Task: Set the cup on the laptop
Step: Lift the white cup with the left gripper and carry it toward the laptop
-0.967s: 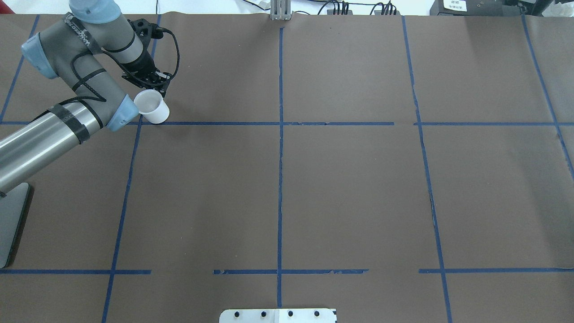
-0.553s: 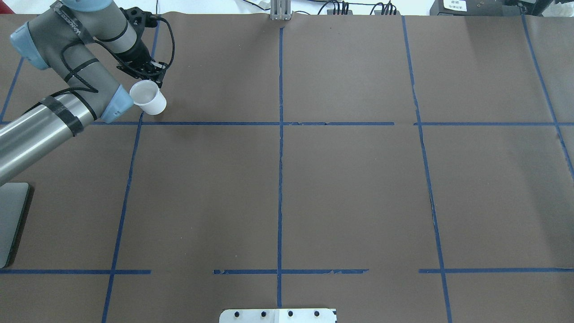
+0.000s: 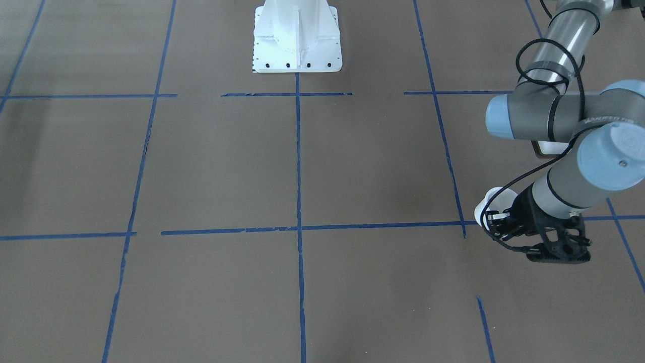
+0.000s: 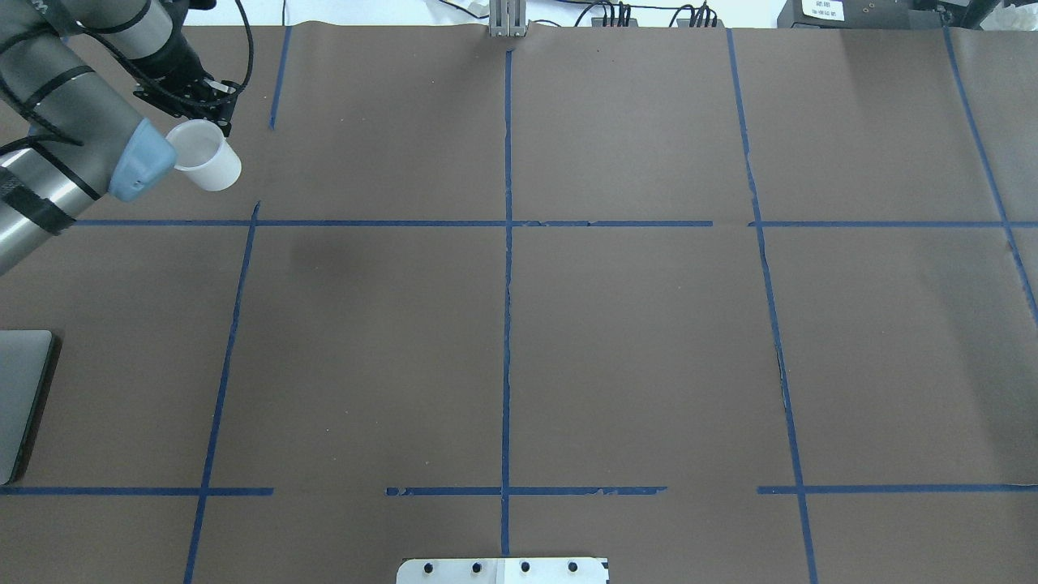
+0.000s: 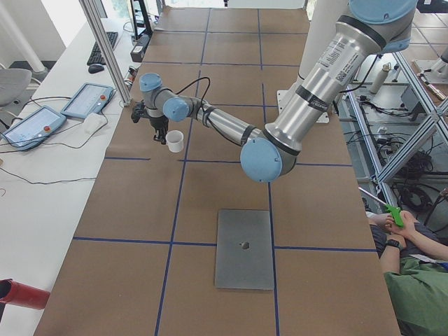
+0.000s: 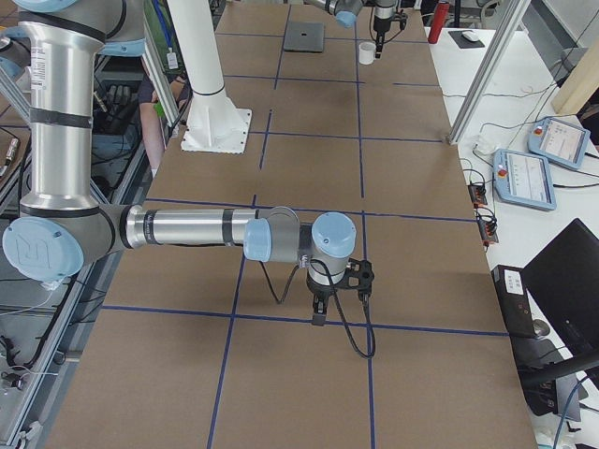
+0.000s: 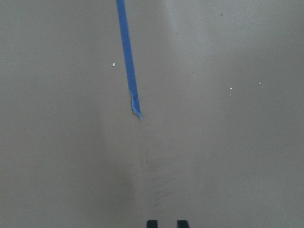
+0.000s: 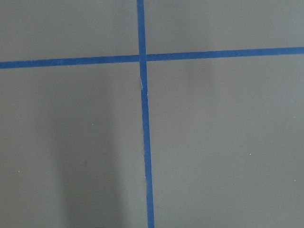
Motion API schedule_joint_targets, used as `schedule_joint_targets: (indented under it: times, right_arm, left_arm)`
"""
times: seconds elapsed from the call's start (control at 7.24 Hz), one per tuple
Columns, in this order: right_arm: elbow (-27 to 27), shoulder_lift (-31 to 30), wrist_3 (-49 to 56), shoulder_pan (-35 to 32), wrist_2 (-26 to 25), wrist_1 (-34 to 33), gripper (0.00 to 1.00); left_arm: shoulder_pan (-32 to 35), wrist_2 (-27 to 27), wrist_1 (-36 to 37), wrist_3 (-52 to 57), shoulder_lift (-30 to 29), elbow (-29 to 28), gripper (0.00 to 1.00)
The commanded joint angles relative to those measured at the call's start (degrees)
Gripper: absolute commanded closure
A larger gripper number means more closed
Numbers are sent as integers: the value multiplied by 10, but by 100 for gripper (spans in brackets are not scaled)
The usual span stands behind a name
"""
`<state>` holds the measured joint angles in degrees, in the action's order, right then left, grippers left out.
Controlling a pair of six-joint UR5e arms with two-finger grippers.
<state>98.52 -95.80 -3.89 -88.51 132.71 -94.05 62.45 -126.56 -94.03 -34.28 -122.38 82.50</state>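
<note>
The white cup hangs tilted above the brown table, held at its rim by my left gripper, which is shut on it at the far left. The cup also shows in the front-facing view and the left view. The silver-grey laptop lies closed and flat nearer the robot; only its edge shows in the overhead view. My right gripper points down over the table's other end. It shows only in the right view, so I cannot tell whether it is open or shut.
Blue tape lines divide the brown table cover. The white robot pedestal stands at the near-robot edge. Teach pendants lie beyond the far edge beside an aluminium post. A seated person is behind the robot's side.
My left gripper has carried the cup to the left and farther from the robot, past the tape crossing. The cup's shadow now falls well away from it.
</note>
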Motion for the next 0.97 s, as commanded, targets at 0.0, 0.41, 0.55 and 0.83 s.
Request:
schedule_joint_targets:
  times: [0.0, 0.41, 0.55, 0.83]
  right_arm:
    - [0, 0, 0, 0, 0, 0, 0]
    - [0, 0, 0, 0, 0, 0, 0]
    - [0, 0, 0, 0, 0, 0, 0]
    - [0, 0, 0, 0, 0, 0, 0]
  left_arm:
    - [43, 0, 36, 17, 103, 100, 100]
    - [85, -3, 16, 79, 274, 173, 100]
    - [95, -4, -36, 93, 341, 189, 100]
    - [101, -34, -149, 91, 462, 200, 100]
